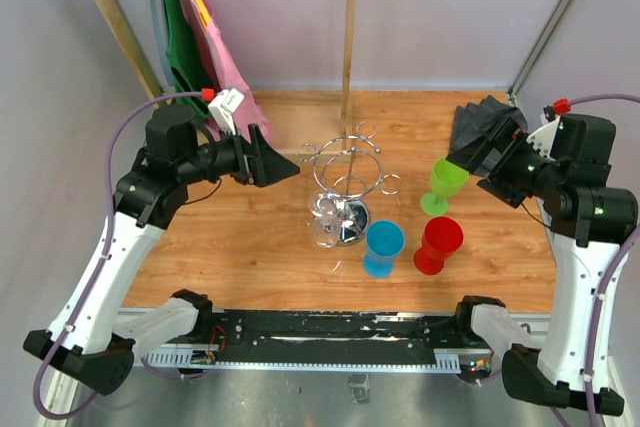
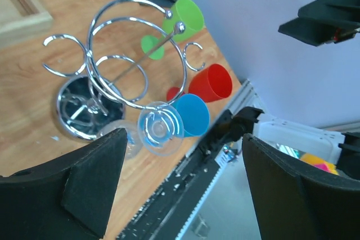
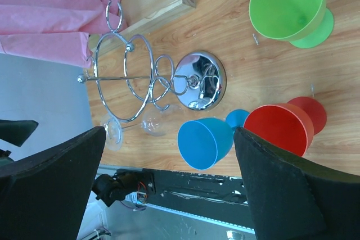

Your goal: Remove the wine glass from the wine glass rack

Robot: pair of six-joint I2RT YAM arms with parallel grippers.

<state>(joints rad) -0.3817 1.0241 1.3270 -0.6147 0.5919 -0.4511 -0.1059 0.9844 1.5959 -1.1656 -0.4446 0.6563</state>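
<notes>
The clear wine glass [image 1: 326, 219] hangs on the wine glass rack [image 1: 350, 162] — outline faint against the chrome; left fingers [image 1: 278, 167] and right fingers [image 1: 475, 154] stand open, empty.

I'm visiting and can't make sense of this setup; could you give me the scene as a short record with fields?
Rack: small chrome wire stand, upright, central
Wine glass: clear wine glass, hanging on the rack's near side
Cups: blue plastic goblet, red plastic goblet, green plastic goblet, upright right of rack
Left pincer: open, empty, left of rack
Right pincer: open, empty, near green goblet
Behind: wooden clothes rail with garments
</notes>
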